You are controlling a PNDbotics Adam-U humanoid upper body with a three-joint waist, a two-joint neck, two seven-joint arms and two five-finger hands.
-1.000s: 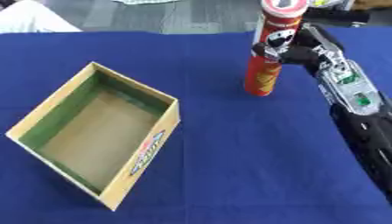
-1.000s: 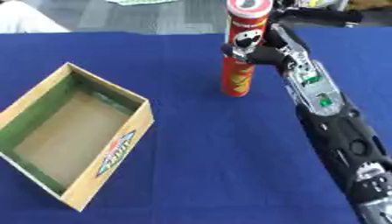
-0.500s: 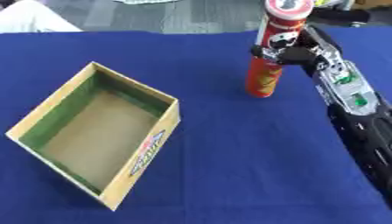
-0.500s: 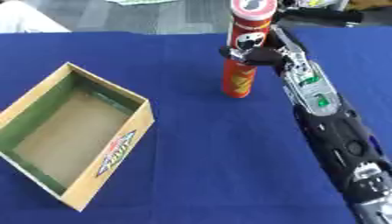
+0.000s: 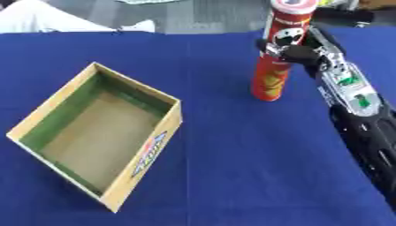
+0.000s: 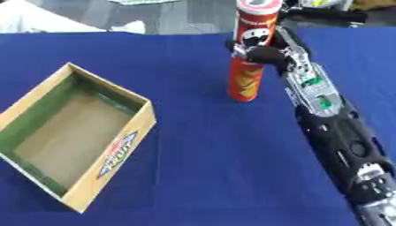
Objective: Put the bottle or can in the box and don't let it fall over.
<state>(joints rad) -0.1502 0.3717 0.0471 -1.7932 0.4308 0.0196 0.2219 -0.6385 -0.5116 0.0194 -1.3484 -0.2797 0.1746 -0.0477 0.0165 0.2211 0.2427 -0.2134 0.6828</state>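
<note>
Right hand (image 5: 298, 53) curled round upright can (image 5: 277, 57); tall, stiff, likely light, top-heavy: mid-body hold suits.

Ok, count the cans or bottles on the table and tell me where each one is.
1. A tall red can stands upright on the blue table, right of the open cardboard box, with the right robot hand curled around it. Nothing else seems hidden.

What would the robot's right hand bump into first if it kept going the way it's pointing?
The tall red can. The right hand already has its fingers curled around it, so nothing lies between them. Past the can, the blue table looks free toward the far edge, though depth is unclear.
</note>
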